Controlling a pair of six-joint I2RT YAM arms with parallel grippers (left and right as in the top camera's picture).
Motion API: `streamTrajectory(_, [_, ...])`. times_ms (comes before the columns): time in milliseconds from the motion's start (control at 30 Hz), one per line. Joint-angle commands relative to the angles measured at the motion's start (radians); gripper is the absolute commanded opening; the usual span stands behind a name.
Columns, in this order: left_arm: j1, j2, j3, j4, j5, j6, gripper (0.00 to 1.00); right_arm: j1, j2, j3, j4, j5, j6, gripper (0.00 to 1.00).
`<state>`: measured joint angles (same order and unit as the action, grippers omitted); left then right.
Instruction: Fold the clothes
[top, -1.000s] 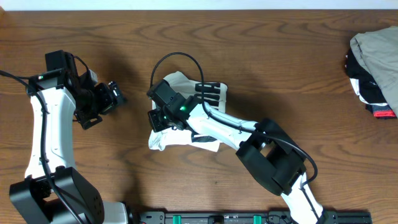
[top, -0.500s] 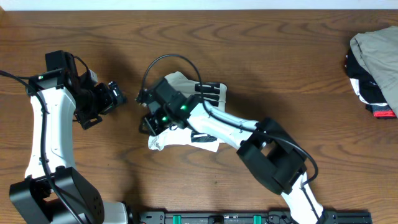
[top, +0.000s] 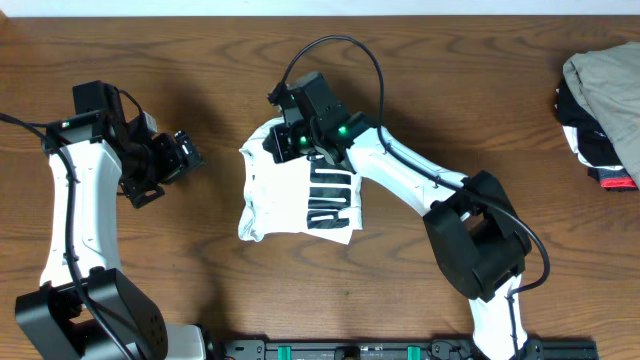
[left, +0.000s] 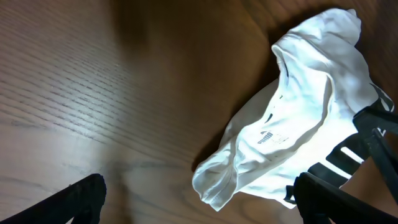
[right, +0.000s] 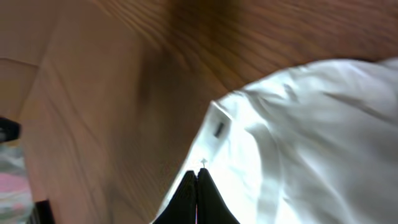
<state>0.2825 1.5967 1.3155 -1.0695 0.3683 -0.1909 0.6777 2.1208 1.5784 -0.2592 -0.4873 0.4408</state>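
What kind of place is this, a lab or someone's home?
Most likely a robotics lab bench for cloth-handling trials, not a home: a left arm and right arm mounted at a wooden table, a white T-shirt between them, and a heap of clothes at the edge.

From overhead you get soft, even light and a sharp picture, with only a faint shadow on the bench (top: 450, 90) beside the left arm (top: 68, 200). In the left wrist view the white T-shirt (left: 311, 118) is overexposed, and the wood has a pale glare at the left. In the right wrist view everything is blurred, and the fingers (right: 184, 202) show only as a dark shape.
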Motion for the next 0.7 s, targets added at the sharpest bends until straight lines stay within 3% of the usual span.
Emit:
streamTrajectory(0, [0.002,0.000,0.013,-0.003,0.009,-0.006,0.98,0.003,0.035,0.019,0.018,-0.090,0.004,0.01])
streamTrajectory(500, [0.002,0.000,0.013,-0.003,0.009,-0.006,0.98,-0.029,0.234,0.019,0.122,-0.225,-0.004,0.07])
streamTrajectory(667, [0.002,0.000,0.013,-0.003,0.009,-0.006,0.98,-0.047,0.246,0.019,0.103,-0.217,-0.004,0.01])
